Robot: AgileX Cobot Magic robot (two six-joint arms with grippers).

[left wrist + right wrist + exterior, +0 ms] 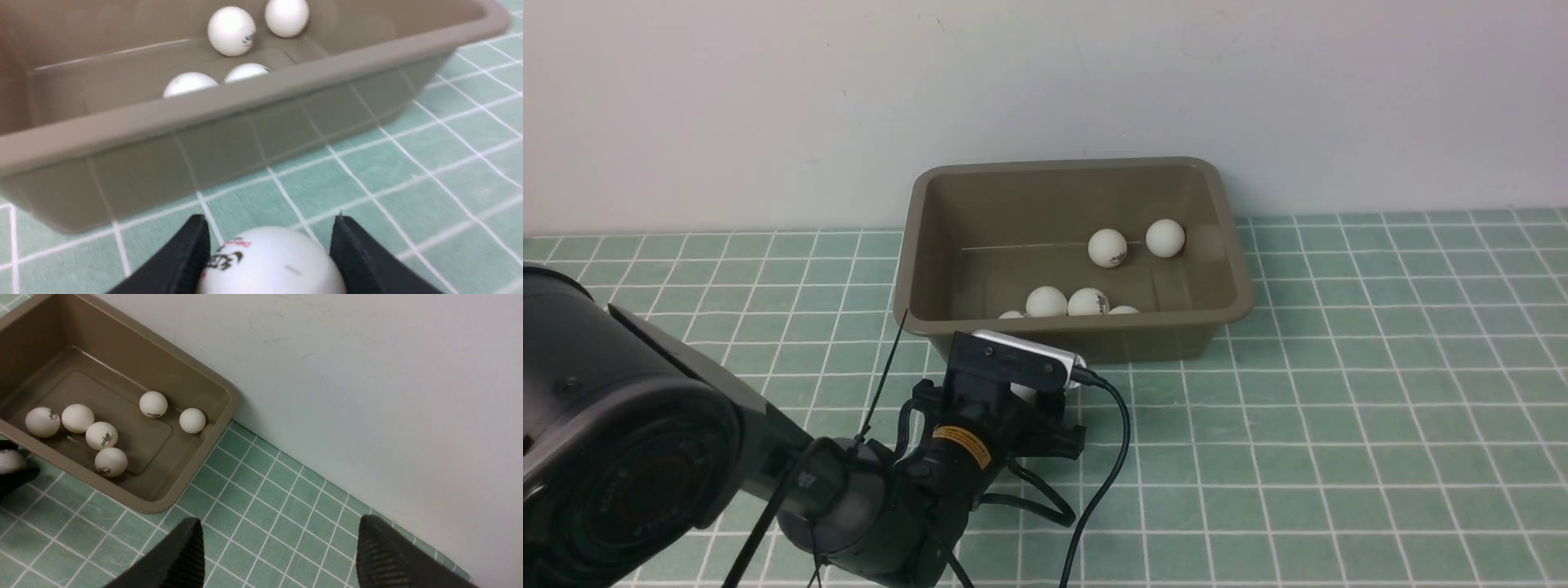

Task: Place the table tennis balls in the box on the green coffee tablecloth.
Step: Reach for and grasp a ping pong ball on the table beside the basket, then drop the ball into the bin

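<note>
The olive-brown box (1168, 339) stands on the green coffee tablecloth (1347, 408) by the wall. Several white table tennis balls lie inside, such as one (1107, 247) near the far wall and one (1046, 301) by the near wall. In front of the box's near wall, my left gripper (269, 222) is shut on another table tennis ball (269, 265) with a dark logo, low over the cloth. In the front view the wrist camera hides most of that ball (1023, 394). My right gripper (278, 519) is open and holds nothing, high to the right of the box (229, 396).
A pale wall (1045, 82) rises right behind the box. The left arm's dark body (629, 441) and its cable (1123, 425) fill the near left of the front view. Checked cloth spreads to the right of the box.
</note>
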